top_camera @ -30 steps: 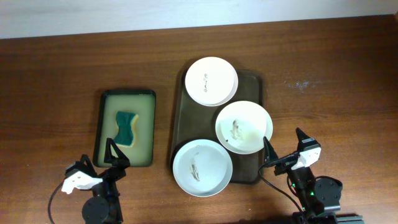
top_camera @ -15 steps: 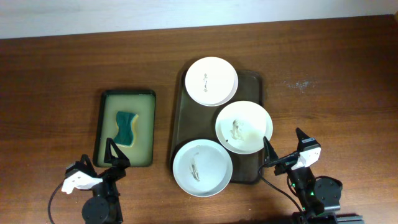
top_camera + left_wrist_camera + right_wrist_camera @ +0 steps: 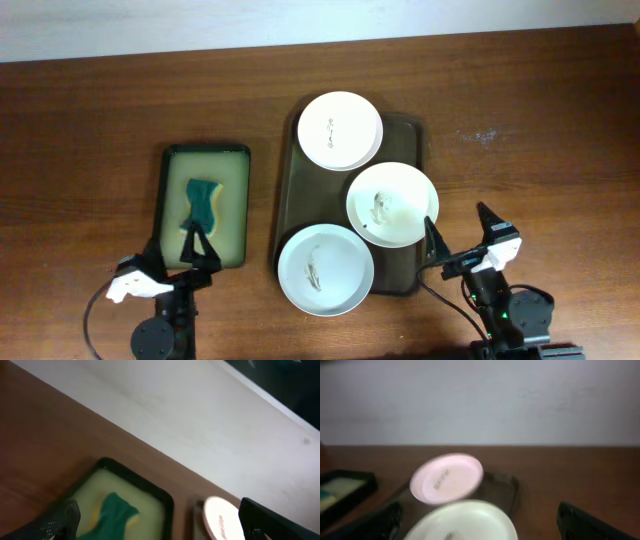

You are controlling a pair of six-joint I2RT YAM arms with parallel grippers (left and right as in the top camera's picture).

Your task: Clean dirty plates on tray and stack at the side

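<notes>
White plates are sitting in a zigzag on the dark brown tray (image 3: pixel 292 185), which is lying mid-tabletop (image 3: pixel 80 120). The far plate (image 3: pixel 340 130) is overhanging the tray's far left corner. The middle plate (image 3: pixel 392 204) is reaching past its right rim, and the near plate (image 3: pixel 325 270) is overhanging the near left corner. Neighbouring rims are looking to be touching or nearly so. We are seeing brownish smears at each centre. The far plate's small dark marks are too tiny for us to read as writing. Left of the tray, apart from it, a black-rimmed small tray (image 3: pixel 163 200) is holding a teal sponge (image 3: pixel 203 203). The left tool (image 3: pixel 176 240) is gaping wide over that small tray's near end. The right tool (image 3: pixel 455 216) is also spread wide, holding nothing, just beside the middle plate's near right edge.
</notes>
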